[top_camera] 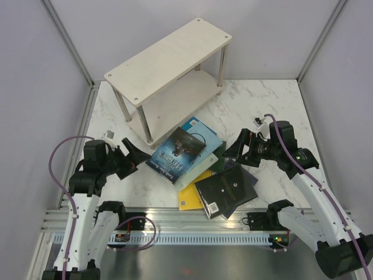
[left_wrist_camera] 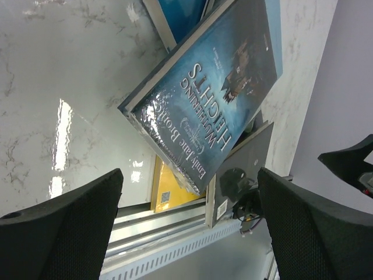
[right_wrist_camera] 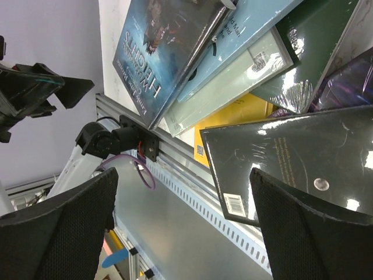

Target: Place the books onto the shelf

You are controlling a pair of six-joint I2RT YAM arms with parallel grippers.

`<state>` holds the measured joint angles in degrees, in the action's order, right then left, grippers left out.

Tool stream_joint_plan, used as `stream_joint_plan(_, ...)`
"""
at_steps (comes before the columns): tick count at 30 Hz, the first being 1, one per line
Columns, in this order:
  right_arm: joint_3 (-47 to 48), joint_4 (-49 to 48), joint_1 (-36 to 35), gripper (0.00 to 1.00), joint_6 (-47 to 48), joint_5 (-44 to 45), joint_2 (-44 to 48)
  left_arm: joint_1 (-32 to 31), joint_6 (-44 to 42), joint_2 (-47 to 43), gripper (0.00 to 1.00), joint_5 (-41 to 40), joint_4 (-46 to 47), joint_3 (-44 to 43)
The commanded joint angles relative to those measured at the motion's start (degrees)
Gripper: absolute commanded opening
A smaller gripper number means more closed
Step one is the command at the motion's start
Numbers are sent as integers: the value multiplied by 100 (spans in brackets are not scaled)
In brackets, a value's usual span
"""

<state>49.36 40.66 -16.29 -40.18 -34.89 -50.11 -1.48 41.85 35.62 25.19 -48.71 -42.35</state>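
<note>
Eight books (right_wrist_camera: pixel 175 52) visible; one two-tier shelf (top_camera: pixel 169 55); two pincers (top_camera: pixel 139 156) (top_camera: pixel 234 150).

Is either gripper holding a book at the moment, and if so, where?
Nothing is held; the left gripper and right gripper are both open beside the books.

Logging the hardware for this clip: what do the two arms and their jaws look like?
Both the left arm and right arm have white link shells with black joint housings. A purple cable runs along each. The jaws are black, broad and wedge-shaped, with a finely textured face.
</note>
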Motion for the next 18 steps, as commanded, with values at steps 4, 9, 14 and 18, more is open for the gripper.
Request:
stream_joint_plan(4,21,-340,-14,98,37,-53,-61,-2,386,-160,100,539,307,709)
stream_joint_plan(9,-32,-331,-14,98,90,-61,-87,-2,641,-55,100,487,836,1316)
stream_joint_plan(14,-50,-340,-14,98,142,-70,-175,7,1009,-20,100,434,1573,1764)
stream_joint_plan(18,-76,-349,-5,98,186,-70,-227,-2,1247,-37,100,460,2320,2019)
